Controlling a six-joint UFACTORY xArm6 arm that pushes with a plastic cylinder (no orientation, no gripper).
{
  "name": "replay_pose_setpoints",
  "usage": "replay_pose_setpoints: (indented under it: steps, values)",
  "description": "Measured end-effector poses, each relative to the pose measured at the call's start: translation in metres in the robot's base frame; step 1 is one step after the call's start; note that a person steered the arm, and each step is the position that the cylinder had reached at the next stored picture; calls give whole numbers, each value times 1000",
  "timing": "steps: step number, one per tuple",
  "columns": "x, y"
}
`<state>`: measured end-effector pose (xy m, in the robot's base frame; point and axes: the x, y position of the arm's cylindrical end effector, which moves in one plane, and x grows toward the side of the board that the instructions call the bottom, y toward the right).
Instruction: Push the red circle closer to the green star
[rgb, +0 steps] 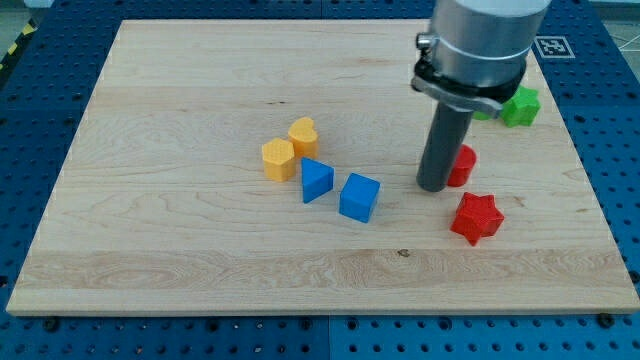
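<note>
red star (476, 217) nearest; red circle (462, 165) touches my tip's (434, 187) right; end effector state untellable.

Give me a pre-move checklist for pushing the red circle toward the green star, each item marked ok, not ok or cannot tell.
1. My tip is against the red circle, on its left in the view: ok.
2. Green star in sight, toward the view's top right of the circle, partly hidden by the arm: ok.
3. Push line: the tip is left of the circle rather than below-left, so a straight push may pass under the star: not ok.
4. Red star sits below the circle, off the path: ok.
5. Gap between circle and green star holds no block: cannot tell, the arm covers part of it.
6. The green star is near the board edge: ok for a short push.
</note>
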<state>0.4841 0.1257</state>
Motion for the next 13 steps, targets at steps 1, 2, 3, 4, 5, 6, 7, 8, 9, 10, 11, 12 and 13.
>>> replay_pose_setpoints:
  steps: [1,2,3,4,5,6,7,8,9,10,11,12,13]
  values:
    - [-2,1]
    - [-6,36]
    - [-9,43]
    - [-15,-7]
    - [-23,-26]
    - [-46,-23]
    - [-47,-19]
    - [-47,-18]
    - [-69,-18]
    - [-85,-6]
    - [-82,-16]
    - [-56,-29]
    - [-29,-1]
